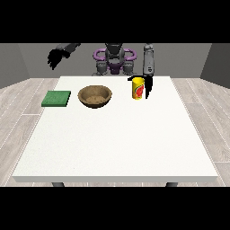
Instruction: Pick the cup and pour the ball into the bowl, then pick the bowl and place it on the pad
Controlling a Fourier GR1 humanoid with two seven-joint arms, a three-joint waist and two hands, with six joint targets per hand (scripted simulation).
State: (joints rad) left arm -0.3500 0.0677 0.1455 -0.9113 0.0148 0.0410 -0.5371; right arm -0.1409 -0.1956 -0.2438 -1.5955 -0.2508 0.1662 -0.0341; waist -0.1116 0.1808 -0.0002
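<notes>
white desk (117,143): three items are set along the far part. yellow cup (138,88), upright, right of centre; the ball cannot be seen. brown wooden bowl (95,96), just left of centre, apart from the cup. green pad (56,98), at the left edge. hand at the view's right (148,85): placed against the cup's side, fingers pointing down; closure cannot be told. hand at the view's left (55,57): raised clear of the desk, fingers hanging relaxed, nothing held.

Grey-and-black torso (114,60) with purple rings at the hips, grey forearms, black hands (55,57)
</notes>
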